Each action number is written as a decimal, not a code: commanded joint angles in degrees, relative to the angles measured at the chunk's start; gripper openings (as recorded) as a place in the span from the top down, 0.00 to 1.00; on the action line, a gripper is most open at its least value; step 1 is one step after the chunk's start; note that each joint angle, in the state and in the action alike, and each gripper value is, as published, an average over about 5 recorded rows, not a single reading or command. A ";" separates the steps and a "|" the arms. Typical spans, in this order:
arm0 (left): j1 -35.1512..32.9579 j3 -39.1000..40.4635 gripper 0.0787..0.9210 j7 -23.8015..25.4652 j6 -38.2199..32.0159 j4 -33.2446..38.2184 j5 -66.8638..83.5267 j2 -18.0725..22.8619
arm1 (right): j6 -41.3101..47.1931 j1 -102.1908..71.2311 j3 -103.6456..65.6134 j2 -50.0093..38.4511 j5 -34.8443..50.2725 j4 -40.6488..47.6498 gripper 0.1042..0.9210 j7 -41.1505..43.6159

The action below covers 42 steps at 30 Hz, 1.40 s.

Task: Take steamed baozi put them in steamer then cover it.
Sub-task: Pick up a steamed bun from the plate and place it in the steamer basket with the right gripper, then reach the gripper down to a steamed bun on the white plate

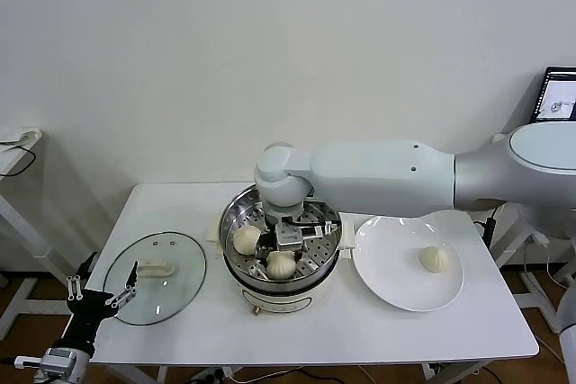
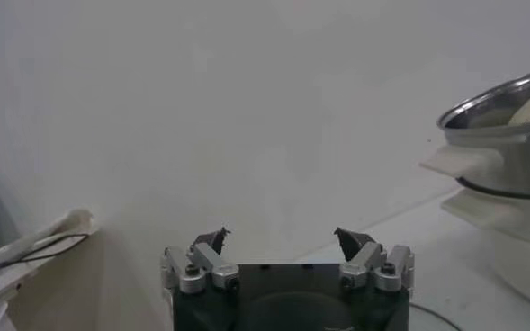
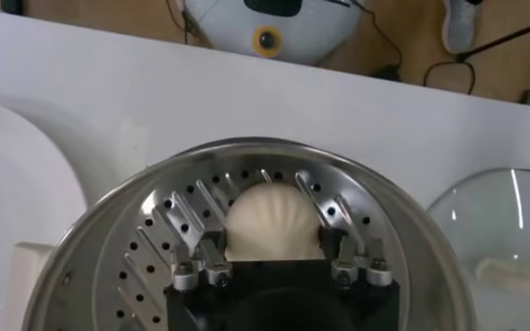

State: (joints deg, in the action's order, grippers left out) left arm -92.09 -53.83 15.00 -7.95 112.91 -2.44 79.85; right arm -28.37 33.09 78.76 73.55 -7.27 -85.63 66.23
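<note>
Now, a baozi (image 3: pixel 269 220) between the right gripper (image 3: pixel 270 245) fingers, inside the steamer (image 3: pixel 112 261).

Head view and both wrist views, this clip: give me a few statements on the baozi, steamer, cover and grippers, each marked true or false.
1. The cover sits on the steamer. False: it lies on the table, on the steamer's left.
2. One baozi is on the white plate. True.
3. The right gripper is over the plate. False: it is inside the steamer, jaws around a baozi.
4. The left gripper holds nothing, jaws open. True.
5. The steamer is empty. False: buns lie on its tray.
</note>
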 commanded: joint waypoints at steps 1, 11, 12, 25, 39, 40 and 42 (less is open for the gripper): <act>-0.15 -0.12 0.12 0.03 0.00 0.12 -0.02 0.00 | 1.20 -0.80 -0.29 -0.05 -0.32 0.15 0.28 0.73; -0.43 0.23 0.12 -0.03 -0.04 0.65 -0.07 0.14 | 4.39 4.74 -2.71 -8.22 5.44 -1.43 0.12 1.07; -0.47 0.29 0.12 -0.03 -0.06 0.71 -0.08 0.16 | 4.97 5.70 -3.02 -9.78 6.56 -1.47 0.12 1.31; -0.59 1.28 0.12 -0.18 -0.01 1.34 -0.30 0.13 | 26.92 4.67 -5.76 -34.02 20.77 4.60 0.12 8.29; -0.37 2.30 0.12 -0.49 0.20 1.67 -0.61 0.14 | 34.16 -24.97 -31.50 -41.19 0.61 16.96 0.12 12.67; -0.37 2.41 0.12 -0.52 0.21 1.69 -0.64 0.13 | 34.13 -26.84 -33.34 -40.98 -0.41 17.66 0.12 12.49; -0.40 2.67 0.12 -0.58 0.21 1.69 -0.80 0.16 | 34.03 -30.10 -36.76 -40.40 -2.67 18.97 0.12 11.92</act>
State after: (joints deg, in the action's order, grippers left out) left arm -92.47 -51.56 14.51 -7.79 114.58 -3.04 80.01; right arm 0.51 20.91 58.54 38.18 -0.29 -73.44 76.59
